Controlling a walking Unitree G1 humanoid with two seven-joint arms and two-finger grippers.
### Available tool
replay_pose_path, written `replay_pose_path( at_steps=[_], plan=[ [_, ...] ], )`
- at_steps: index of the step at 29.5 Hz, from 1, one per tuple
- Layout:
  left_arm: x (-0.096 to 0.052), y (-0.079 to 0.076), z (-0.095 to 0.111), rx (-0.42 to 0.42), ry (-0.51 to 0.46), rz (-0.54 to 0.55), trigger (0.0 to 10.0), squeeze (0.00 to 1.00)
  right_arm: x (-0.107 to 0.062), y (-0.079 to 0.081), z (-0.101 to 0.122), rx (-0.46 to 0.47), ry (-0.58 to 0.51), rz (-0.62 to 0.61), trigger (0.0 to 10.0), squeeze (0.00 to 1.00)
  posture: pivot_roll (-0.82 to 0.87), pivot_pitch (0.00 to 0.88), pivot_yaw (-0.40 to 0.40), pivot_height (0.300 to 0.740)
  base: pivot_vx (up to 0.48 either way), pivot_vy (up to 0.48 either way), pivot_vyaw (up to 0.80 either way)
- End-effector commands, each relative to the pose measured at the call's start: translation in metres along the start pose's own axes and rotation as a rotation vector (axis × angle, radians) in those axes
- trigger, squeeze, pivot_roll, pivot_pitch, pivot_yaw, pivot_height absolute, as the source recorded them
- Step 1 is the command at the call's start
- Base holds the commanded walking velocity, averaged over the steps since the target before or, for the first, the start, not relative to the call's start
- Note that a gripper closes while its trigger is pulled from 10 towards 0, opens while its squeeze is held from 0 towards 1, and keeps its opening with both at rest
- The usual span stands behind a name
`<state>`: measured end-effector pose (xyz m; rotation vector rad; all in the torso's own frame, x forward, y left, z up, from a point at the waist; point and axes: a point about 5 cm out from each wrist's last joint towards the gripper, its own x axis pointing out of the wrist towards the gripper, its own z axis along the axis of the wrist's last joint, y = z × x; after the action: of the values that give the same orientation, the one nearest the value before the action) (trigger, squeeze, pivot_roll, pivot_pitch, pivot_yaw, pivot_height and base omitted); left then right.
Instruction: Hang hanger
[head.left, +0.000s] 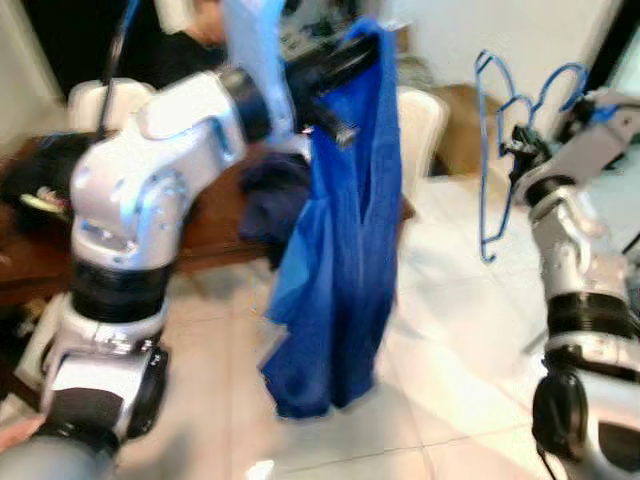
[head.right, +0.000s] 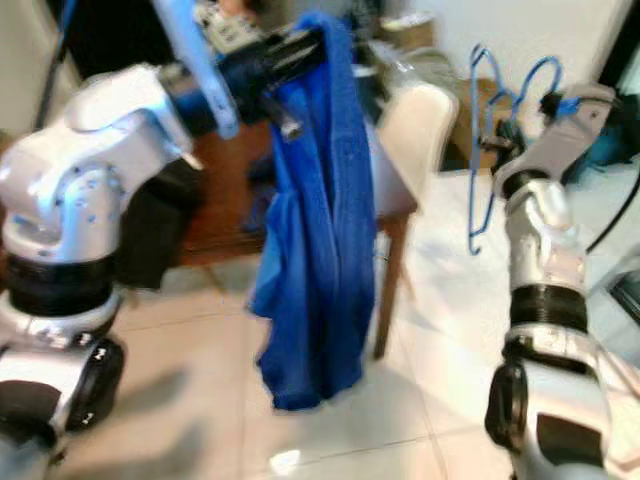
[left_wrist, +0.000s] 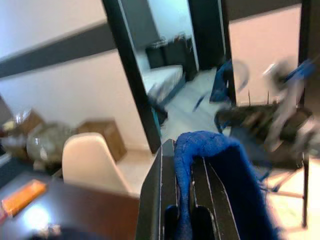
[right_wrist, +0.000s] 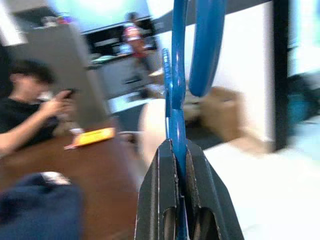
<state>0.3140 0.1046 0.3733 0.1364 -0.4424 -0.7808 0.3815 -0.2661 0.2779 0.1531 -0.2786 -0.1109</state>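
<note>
Here the left gripper (head.left: 350, 60) fingers clench a blue cloth (head.left: 345, 250) above the floor; right gripper (right_wrist: 177, 165) fingers pinch the blue hanger (head.right: 500, 140)

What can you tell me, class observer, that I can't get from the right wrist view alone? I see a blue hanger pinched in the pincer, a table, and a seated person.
Observer: The left pincer is shut on a blue garment, which hangs down toward the floor.
Operator: Is the garment on the hanger?
Observer: No. The hanger is held apart, off to the robot's right, by the right pincer.
Operator: What stands near the garment?
Observer: A white chair behind it, beside the brown table.
</note>
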Motion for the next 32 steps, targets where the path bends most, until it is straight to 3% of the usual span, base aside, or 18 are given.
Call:
replay_pose_path(
  at_steps=[1,2,4,6,8,9,10,12,15,16,18,19,21,23,26,30,31,32],
  plan=[
    [-0.011,0.013,-0.017,0.052,0.057,0.054,10.0,0.00,0.000,0.005,-0.010,-0.067,0.039,0.006,10.0,0.00,0.09,0.039,0.035,0.740,0.000,0.000,-0.78],
    [-0.011,0.013,-0.017,0.052,0.057,0.054,10.0,0.00,0.000,0.005,-0.010,-0.067,0.039,0.006,10.0,0.00,0.09,0.039,0.035,0.740,0.000,0.000,-0.78],
    [-0.027,0.023,-0.050,0.101,0.182,0.100,10.0,0.00,-0.002,0.004,-0.016,-0.115,0.065,0.006,10.0,0.00,0.09,0.045,0.032,0.740,0.000,0.000,-0.78],
    [-0.027,0.023,-0.050,0.101,0.182,0.100,10.0,0.00,-0.002,0.004,-0.016,-0.115,0.065,0.006,10.0,0.00,0.09,0.045,0.032,0.740,0.000,0.000,-0.78],
    [-0.044,0.025,-0.078,0.116,0.290,0.099,10.0,0.00,-0.003,0.004,-0.022,-0.160,0.094,0.010,10.0,0.00,0.09,0.050,0.028,0.740,0.000,0.000,-0.78],
    [-0.044,0.025,-0.078,0.116,0.290,0.099,10.0,0.00,-0.003,0.004,-0.022,-0.160,0.094,0.010,10.0,0.00,0.09,0.050,0.028,0.740,0.000,0.000,-0.78],
    [-0.055,0.024,-0.096,0.110,0.358,0.094,10.0,0.00,-0.004,0.005,-0.027,-0.180,0.115,0.017,10.0,0.00,0.08,0.053,0.026,0.740,0.000,0.000,-0.78],
    [-0.066,0.024,-0.112,0.117,0.421,0.090,10.0,0.00,-0.005,0.006,-0.031,-0.193,0.132,0.022,10.0,0.00,0.08,0.054,0.025,0.740,0.000,0.000,-0.78],
    [-0.093,0.017,-0.149,0.243,0.589,0.027,10.0,0.00,-0.008,0.014,-0.043,-0.225,0.181,0.073,10.0,0.00,0.08,0.063,0.020,0.740,0.000,0.000,-0.77],
    [-0.093,0.017,-0.149,0.243,0.589,0.027,10.0,0.00,-0.008,0.014,-0.043,-0.225,0.181,0.073,10.0,0.00,0.08,0.063,0.020,0.740,0.000,0.000,-0.77],
    [-0.092,0.019,-0.148,0.373,0.578,0.017,10.0,0.00,-0.010,0.022,-0.048,-0.237,0.202,0.144,10.0,0.00,0.08,0.067,0.015,0.740,0.000,0.000,-0.77],
    [-0.092,0.019,-0.148,0.373,0.578,0.017,10.0,0.00,-0.010,0.022,-0.048,-0.237,0.202,0.144,10.0,0.00,0.08,0.067,0.015,0.740,0.000,0.000,-0.77],
    [-0.080,0.025,-0.135,0.469,0.500,0.043,10.0,0.00,-0.011,0.029,-0.051,-0.246,0.225,0.223,10.0,0.00,0.08,0.069,0.013,0.740,0.000,0.000,-0.77],
    [-0.074,0.026,-0.131,0.505,0.471,0.036,10.0,0.00,-0.014,0.033,-0.055,-0.257,0.256,0.278,10.0,0.00,0.07,0.069,0.018,0.740,0.000,0.000,-0.77],
    [-0.073,0.020,-0.137,0.494,0.460,0.028,10.0,0.00,-0.019,0.039,-0.065,-0.268,0.289,0.337,10.0,0.00,0.07,0.070,0.025,0.740,0.000,0.000,-0.77],
    [-0.078,0.008,-0.154,0.384,0.424,0.110,10.0,0.00,-0.035,0.041,-0.088,-0.176,0.327,0.359,10.0,0.00,0.06,0.074,0.029,0.740,0.000,0.000,-0.77],
    [-0.085,0.007,-0.162,0.320,0.409,0.197,10.0,0.00,-0.044,0.039,-0.101,-0.156,0.349,0.345,10.0,0.00,0.05,0.075,0.030,0.740,0.000,0.000,-0.77],
    [-0.099,0.006,-0.176,0.200,0.403,0.310,10.0,0.00,-0.059,0.034,-0.122,-0.122,0.390,0.318,10.0,0.00,0.04,0.078,0.028,0.740,0.000,0.000,-0.77]
  ],
)
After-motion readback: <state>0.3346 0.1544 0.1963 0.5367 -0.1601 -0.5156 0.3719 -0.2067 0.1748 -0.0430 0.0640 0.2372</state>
